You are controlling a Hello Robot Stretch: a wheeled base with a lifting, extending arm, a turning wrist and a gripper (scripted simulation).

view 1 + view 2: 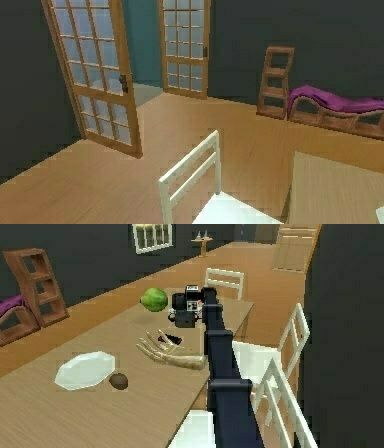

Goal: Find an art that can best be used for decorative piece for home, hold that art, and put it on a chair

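Arm side view: my dark square arm (pixel 228 374) reaches out over a long light-wood table (pixel 40 414). The hand (pixel 180 312) sits at its far end, near a round green ball-like thing (pixel 154 298). A pale tan spindly sculpture (pixel 168 350), which I take for the art, lies flat on the table. It is lower in the picture than the hand and just left of the arm, with its long axis running across the view. I cannot tell whether the hand grasps anything. I judge the arm must draw in before reaching down. A white slatted wooden chair (pixel 292 336) stands by the table, right of the arm.
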